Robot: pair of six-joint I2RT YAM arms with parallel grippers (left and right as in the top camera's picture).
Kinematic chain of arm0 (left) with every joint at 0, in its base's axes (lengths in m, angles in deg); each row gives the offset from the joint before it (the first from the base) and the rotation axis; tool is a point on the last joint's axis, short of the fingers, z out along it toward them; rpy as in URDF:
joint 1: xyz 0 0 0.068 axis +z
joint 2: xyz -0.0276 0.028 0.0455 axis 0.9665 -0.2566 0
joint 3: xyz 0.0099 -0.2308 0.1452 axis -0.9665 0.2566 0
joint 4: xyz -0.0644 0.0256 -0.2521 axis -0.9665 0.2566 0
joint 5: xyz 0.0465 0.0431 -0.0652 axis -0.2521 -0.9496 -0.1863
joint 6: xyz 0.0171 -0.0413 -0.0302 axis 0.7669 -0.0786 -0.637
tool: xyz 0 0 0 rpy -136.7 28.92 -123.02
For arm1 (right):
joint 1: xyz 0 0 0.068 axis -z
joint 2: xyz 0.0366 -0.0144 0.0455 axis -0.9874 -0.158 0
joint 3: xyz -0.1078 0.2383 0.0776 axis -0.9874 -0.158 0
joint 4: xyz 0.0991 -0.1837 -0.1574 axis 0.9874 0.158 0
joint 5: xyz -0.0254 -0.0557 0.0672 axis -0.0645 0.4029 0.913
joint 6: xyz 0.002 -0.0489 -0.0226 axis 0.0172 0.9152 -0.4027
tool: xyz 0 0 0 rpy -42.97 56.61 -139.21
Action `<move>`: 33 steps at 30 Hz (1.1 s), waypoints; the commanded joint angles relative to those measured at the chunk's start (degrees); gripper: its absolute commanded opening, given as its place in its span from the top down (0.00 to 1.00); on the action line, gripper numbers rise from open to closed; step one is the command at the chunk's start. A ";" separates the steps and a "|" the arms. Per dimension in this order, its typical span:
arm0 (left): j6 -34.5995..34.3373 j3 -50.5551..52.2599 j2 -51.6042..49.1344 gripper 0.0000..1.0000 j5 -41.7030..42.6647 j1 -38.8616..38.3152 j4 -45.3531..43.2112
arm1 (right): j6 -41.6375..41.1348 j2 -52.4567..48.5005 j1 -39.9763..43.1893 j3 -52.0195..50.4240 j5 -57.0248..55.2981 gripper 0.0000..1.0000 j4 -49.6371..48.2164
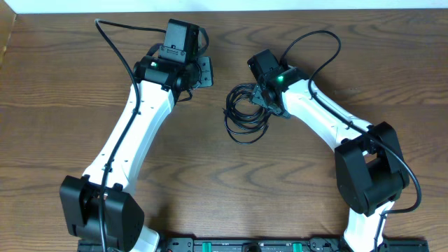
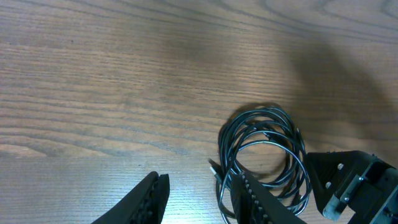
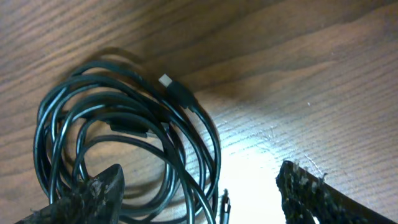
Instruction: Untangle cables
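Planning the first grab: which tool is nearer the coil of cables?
Right. The right tool hangs open, partly over the cables; the left tool, also open, sits off to one side, apart from them.

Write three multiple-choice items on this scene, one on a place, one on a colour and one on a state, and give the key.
1. Where do the cables lie?
A. beside the right gripper
B. under the left arm's base
C. behind the left arm's elbow

2. What colour are most of the strands?
A. white
B. black
C. red

3. How is the right gripper?
A. open
B. shut on the cables
C. shut and empty

Key: 1 A, the overhead view shows the coil right at that gripper. 2 B, the loops look black in every view. 3 A, its fingers stand wide apart in the right wrist view.
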 commanded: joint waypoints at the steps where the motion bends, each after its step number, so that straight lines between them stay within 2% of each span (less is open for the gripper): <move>1: 0.55 0.22 1.01 0.61 -0.55 0.20 0.15 | -1.05 -0.96 -0.35 -1.36 -2.43 0.24 -0.94; 14: 0.55 0.22 1.01 0.61 -0.55 0.20 0.20 | -1.03 -0.96 -0.35 -2.71 -3.02 0.23 -2.45; 15: 0.55 0.22 1.01 0.61 -0.55 0.20 0.20 | -1.03 -0.96 -0.35 -2.99 -2.99 0.26 -2.86; 17: 0.55 0.22 1.01 0.62 -0.55 0.20 0.20 | -1.03 -0.96 -0.35 -3.91 -2.97 0.41 -4.09; 27: 0.55 0.22 1.01 0.61 -0.57 0.20 0.20 | -1.03 -0.96 -0.35 -5.66 -2.95 0.42 -5.95; 28: 0.55 0.22 1.01 0.61 -0.57 0.20 0.20 | -1.03 -0.96 -0.35 -5.66 -2.95 0.44 -5.95; 30: 0.55 0.22 1.01 0.61 -0.55 0.20 0.20 | -1.03 -0.96 -0.37 -5.68 -2.95 0.57 -5.97; 33: 0.55 0.22 1.01 0.61 -0.55 0.20 0.20 | -1.03 -0.96 -0.37 -5.75 -2.95 0.59 -5.95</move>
